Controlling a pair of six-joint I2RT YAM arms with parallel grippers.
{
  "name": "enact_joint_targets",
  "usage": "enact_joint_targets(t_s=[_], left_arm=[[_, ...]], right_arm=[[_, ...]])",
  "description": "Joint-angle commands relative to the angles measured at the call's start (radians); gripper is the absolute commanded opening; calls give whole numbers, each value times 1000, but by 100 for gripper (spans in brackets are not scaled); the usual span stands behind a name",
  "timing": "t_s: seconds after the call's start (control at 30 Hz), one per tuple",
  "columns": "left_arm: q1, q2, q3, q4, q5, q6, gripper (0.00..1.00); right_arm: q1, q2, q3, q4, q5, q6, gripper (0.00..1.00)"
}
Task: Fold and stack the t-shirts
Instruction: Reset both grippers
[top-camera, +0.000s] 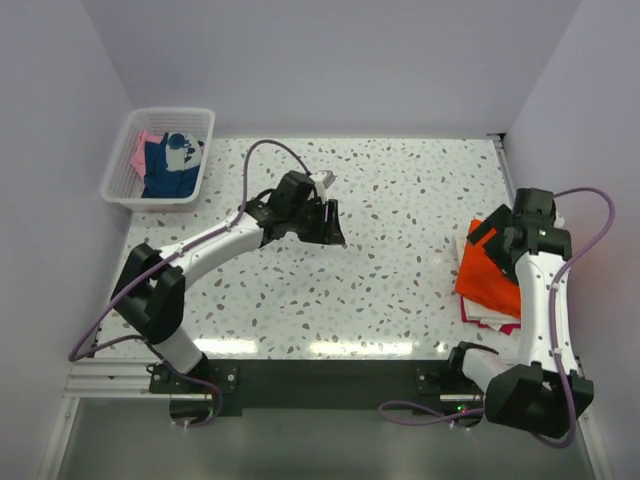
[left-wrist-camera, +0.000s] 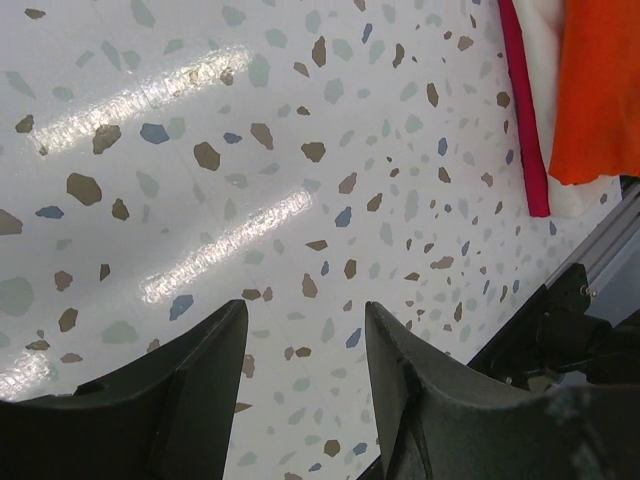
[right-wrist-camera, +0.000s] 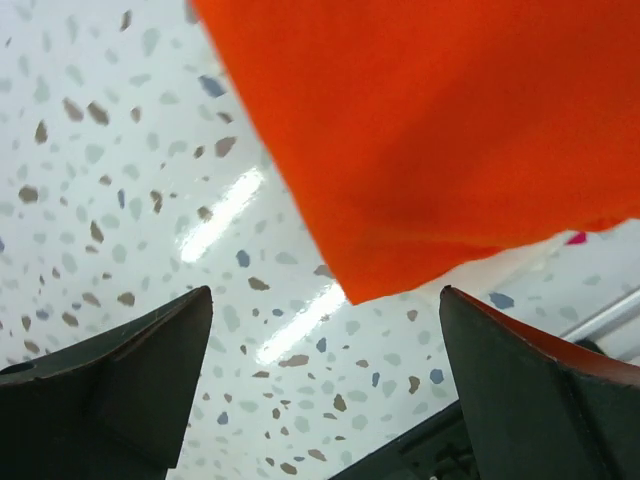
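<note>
From above, the orange t-shirt (top-camera: 487, 275) lies folded atop the stack (top-camera: 488, 318) at the right of the counter (top-camera: 400, 220). I judge fetching from the basket (top-camera: 150, 204) comes next (navy and pink show there).

Left wrist: the left claw (left-wrist-camera: 305, 315) is fairly wide and empty over bare counter.

Right wrist: the right claw (right-wrist-camera: 325, 300) is spread wide, holding nothing, with orange cloth just beyond.

Overhead looks down; wrist views close (sharing orange t-shirt (right-wrist-camera: 450, 130)).

The bright orange t-shirt (top-camera: 485, 275) lies folded flat on top of a stack at the right edge of the tabletop (top-camera: 400, 200). Under it, the edges of a cream-white t-shirt (left-wrist-camera: 572, 200) and a red t-shirt (left-wrist-camera: 528, 120) stick out. A navy blue t-shirt (top-camera: 165, 175) and a pink t-shirt (top-camera: 140, 155) lie crumpled together in the upper left of the frame.
</note>
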Motion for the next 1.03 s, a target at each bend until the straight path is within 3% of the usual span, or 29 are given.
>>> enact_joint_targets(t_s=[0.0,0.17,0.33,0.57,0.7,1.0], left_arm=[[30,-78,-25,30,-30,35,56],[80,-195,-98,4,-91,79,56],[191,-383,-232,-19,-171,127,58],[217,-545,-303,-92,-354,182,63],[217,-592,-346,-83,-404,185,63],[217,-611,-395,-51,-374,188,64]], right_arm=[[162,19,-2,166,-46,-35,99],[503,53,-25,333,36,16,98],[721,76,-83,511,50,25,99],[1008,307,29,550,125,-1,99],[1042,367,28,604,91,-9,99],[1044,322,-5,630,87,-32,99]])
